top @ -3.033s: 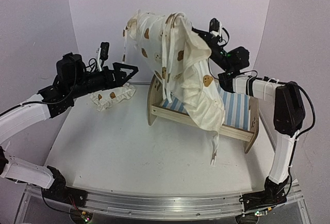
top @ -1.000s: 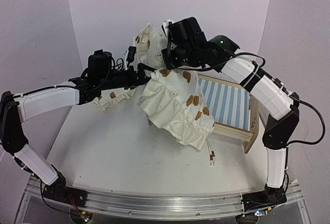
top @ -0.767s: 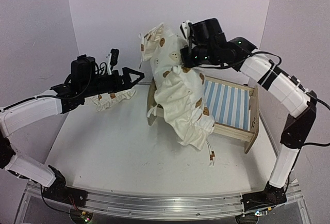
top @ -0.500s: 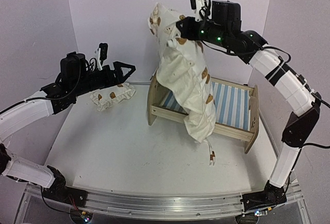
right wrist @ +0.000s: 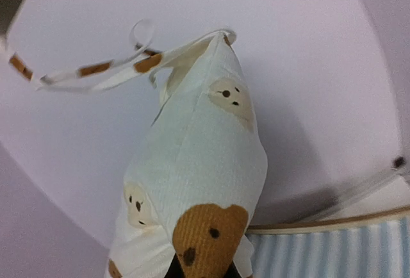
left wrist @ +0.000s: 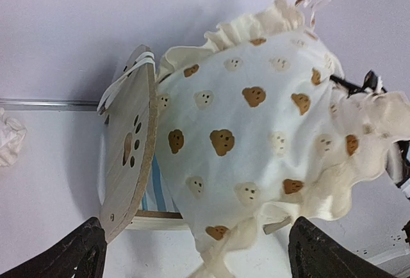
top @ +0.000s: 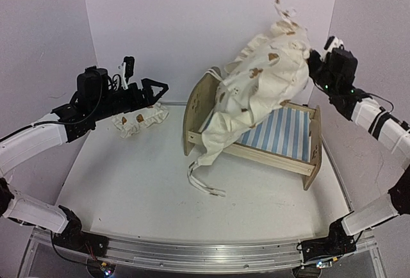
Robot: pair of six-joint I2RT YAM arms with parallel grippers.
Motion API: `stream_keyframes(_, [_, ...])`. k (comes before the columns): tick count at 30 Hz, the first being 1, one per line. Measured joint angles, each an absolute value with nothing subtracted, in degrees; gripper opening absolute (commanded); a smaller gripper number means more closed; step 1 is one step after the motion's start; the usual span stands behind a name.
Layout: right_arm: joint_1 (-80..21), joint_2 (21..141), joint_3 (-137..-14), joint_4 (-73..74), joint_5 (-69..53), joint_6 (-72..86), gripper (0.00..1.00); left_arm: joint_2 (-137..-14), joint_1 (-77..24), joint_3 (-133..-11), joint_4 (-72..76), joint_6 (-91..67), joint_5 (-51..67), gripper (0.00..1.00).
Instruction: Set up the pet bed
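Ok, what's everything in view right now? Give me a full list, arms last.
pet bed: one, light plywood with blue-and-white striped base, right of centre on the table
cushion: one, cream with bear print, ruffles and ties, held up over the bed, its lower end draped at the left-hand board, ties trailing onto the table
pillow: one, cream bear print, far left of the table
table: one, white, under everything
left gripper: one, black, open, in the air by the pillow, holding nothing
right gripper: one, black, shut on the cushion's upper end, raised at far right
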State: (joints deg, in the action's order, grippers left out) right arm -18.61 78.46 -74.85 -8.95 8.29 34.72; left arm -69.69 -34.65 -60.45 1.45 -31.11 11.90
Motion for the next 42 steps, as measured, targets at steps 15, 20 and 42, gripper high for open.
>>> stream_keyframes(15, [-10.1,64.4,-68.8,37.8,25.9,12.2,0.96,-73.3,-34.7,-60.6,1.4,-30.2,14.0,0.99])
stream_keyframes(20, [-10.2,66.3,-81.0,44.3,16.3,3.9,0.94,-74.9,-34.7,-60.6,1.3,-29.8,14.8,0.99])
stream_keyframes(42, [-20.7,114.3,-102.1,47.3,-3.6,-28.1,0.1,-69.9,-34.7,-59.1,0.2,-30.0,16.6,1.0])
